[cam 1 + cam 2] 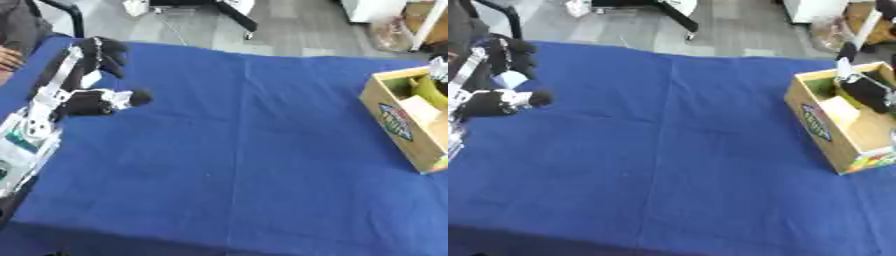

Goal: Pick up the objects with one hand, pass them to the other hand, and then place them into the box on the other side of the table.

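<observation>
While the blue tablecloth [227, 150] lies bare of loose objects, we judge the step in hand to be the release into the wooden box [824, 125] at our right. Our right hand [866, 91] is high above the box, a dark shape over its contents; we cannot tell how its fingers stand. We should let go low inside the walls, then lift straight up past the rim. Our left hand [98, 62] hovers at the table's left edge, fingers curled, holding nothing as far as we can see. Beyond the table, grey floor [297, 25] shows.
</observation>
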{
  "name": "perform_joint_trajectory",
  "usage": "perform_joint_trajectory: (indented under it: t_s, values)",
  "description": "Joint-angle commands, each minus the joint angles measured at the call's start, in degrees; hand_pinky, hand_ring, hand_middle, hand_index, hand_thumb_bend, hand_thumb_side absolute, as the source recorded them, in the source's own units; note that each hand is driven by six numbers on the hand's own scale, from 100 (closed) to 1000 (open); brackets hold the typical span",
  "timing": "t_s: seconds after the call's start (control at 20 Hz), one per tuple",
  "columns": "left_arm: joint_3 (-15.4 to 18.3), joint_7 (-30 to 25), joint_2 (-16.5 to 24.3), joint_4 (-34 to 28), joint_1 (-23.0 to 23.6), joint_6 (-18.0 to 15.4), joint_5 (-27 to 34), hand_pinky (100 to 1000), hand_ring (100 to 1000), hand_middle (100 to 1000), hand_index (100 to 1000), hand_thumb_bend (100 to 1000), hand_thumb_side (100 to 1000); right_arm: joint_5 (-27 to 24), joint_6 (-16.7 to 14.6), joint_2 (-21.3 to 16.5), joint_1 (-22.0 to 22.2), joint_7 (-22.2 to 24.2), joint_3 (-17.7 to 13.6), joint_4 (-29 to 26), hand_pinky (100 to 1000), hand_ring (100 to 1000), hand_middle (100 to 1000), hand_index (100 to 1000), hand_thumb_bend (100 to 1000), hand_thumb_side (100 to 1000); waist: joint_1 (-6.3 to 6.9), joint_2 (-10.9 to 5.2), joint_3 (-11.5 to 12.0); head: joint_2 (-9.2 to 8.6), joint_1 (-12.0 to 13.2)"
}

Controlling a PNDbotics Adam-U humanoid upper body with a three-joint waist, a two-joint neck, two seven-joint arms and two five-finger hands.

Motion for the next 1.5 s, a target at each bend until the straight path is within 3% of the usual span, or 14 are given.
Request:
perform_joint_trajectory:
  t_s: [0.05,0.15,0.35,0.6,0.85,1.2,1.5]
  values:
    - [1.79,-4.18,8.16,4.23,-2.42,7.54,-6.88,704,572,593,772,924,446,-0.95,-0.79,-0.42,-0.09,2.17,0.99,-4.52,818,873,843,937,100,235,1.01,-0.68,-0.25,0.3,1.88]
    - [1.34,-7.46,11.64,9.59,-4.99,12.36,-10.15,715,598,624,797,918,441,-1.19,-1.31,-0.07,0.34,3.64,1.64,-5.3,817,874,842,939,100,241,1.05,-0.75,-0.54,0.3,2.74]
    - [-0.47,-12.8,15.22,23.0,-11.76,18.38,-18.84,745,669,708,845,903,449,-2.37,-1.91,0.5,1.01,5.17,2.37,-6.23,815,872,839,944,100,249,0.9,-0.79,-1.37,0.3,4.41]
    - [0.19,-13.7,12.56,39.95,-20.8,19.8,-30.55,747,676,713,846,980,464,-3.98,-2.2,1.08,1.72,6.02,2.99,-7.33,816,875,839,950,100,264,0.44,-0.44,-2.44,0.3,6.76]
    - [2.11,-11.02,9.23,52.25,-26.74,20.35,-37.15,742,680,718,844,998,487,-5.26,-2.8,1.75,1.97,7.3,4.13,-8.46,816,878,839,954,100,284,-0.03,0.66,-3.48,-0.07,8.08]
    - [4.53,-6.9,7.9,59.23,-29.23,19.76,-34.7,732,670,718,836,1000,463,-6.19,-3.43,2.14,2.26,8.48,4.9,-10.43,816,884,841,962,100,308,-0.61,3.88,-5.15,-2.55,7.6]
    - [5.58,-4.54,7.23,61.83,-29.69,13.45,-20.5,730,660,712,821,1000,434,-7.3,-3.19,2.02,1.85,8.38,4.99,-11.1,816,887,843,967,100,315,-1.1,6.32,-6.8,-4.55,6.66]
